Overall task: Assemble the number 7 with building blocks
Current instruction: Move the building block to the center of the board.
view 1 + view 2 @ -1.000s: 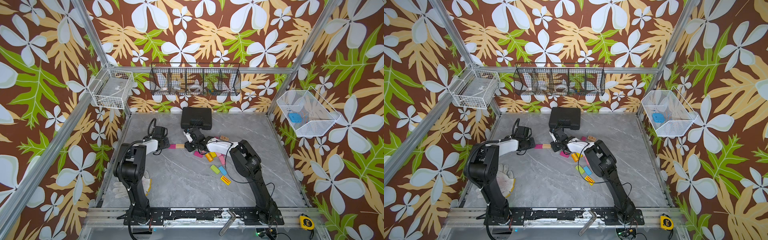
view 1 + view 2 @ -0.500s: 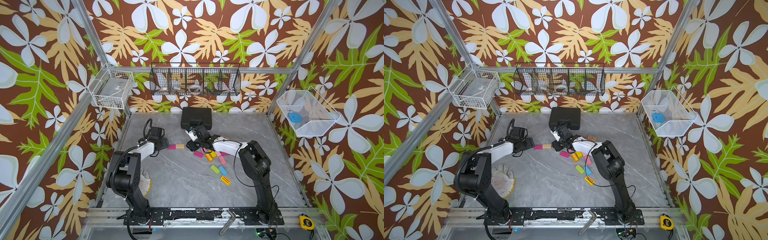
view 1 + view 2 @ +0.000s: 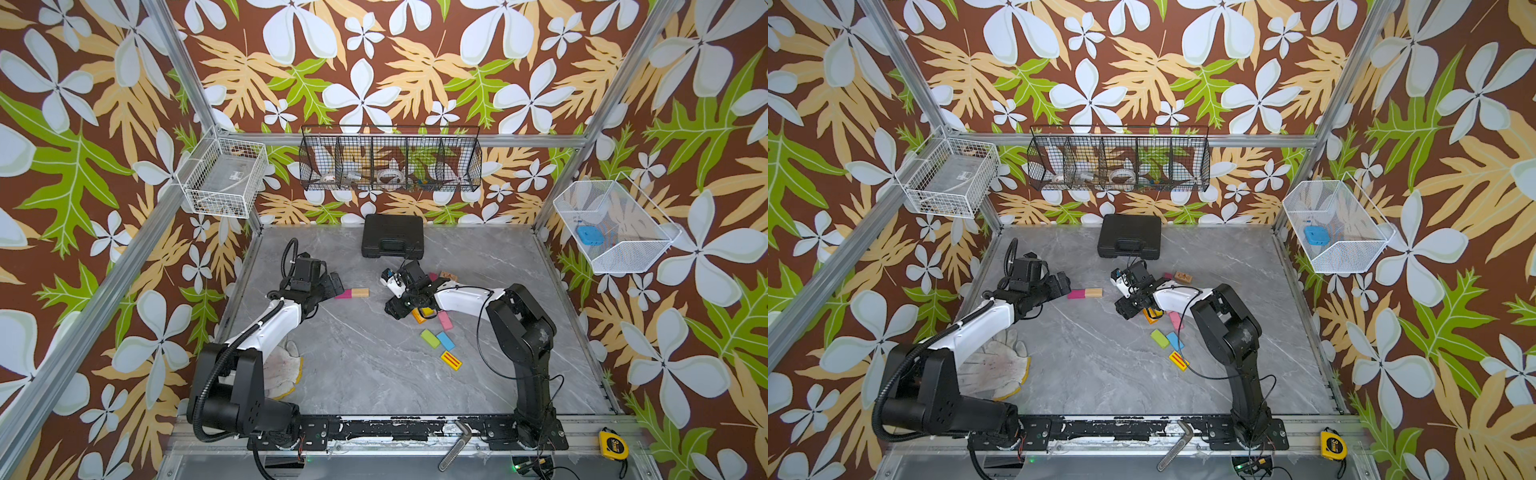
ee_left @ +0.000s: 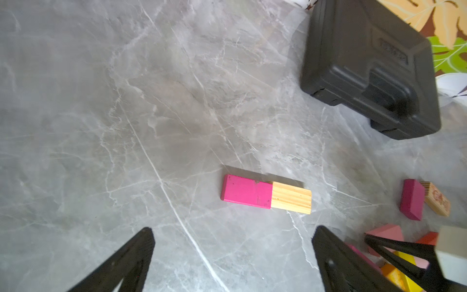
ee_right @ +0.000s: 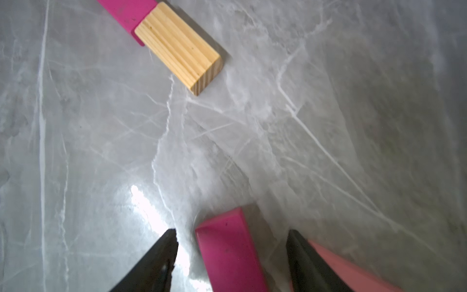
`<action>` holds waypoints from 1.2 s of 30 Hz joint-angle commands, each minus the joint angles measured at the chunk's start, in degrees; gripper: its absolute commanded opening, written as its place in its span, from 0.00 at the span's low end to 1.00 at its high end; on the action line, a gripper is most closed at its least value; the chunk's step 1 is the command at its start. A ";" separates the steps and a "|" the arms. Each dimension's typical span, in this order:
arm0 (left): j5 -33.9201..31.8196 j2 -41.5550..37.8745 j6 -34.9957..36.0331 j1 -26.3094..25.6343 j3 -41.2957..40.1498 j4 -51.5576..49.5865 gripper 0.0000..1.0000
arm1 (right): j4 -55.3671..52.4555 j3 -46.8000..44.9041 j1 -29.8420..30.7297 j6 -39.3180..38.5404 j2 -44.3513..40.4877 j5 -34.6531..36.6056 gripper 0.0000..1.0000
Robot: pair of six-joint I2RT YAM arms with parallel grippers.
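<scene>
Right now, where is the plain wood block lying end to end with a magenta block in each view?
Top view: plain wood block on the table, left of the black case and nearer the camera.
Top view: block in the same place.
Left wrist: lower middle of the picture.
Right wrist: near the upper edge, left of centre.
Shared landmark: the magenta block touching its end, in all four.

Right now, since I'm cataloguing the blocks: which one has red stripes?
The yellow block at the cluster's near end, by the blue block; no other shows red stripes.
</scene>
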 commanded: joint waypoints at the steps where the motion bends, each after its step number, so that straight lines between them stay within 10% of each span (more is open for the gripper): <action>1: 0.72 -2.17 -0.64 -0.08 -0.60 -0.36 1.00 | -1.16 -1.93 -0.01 -1.48 -1.40 -0.09 0.69; 22: 3.21 -6.91 -1.70 -0.87 -4.21 1.35 1.00 | 0.50 -7.07 -0.03 0.82 -5.95 -5.68 0.63; 36: 3.39 -7.65 -1.76 -0.87 -4.82 1.53 1.00 | -5.02 -3.13 -1.78 -8.76 -1.90 3.58 0.35</action>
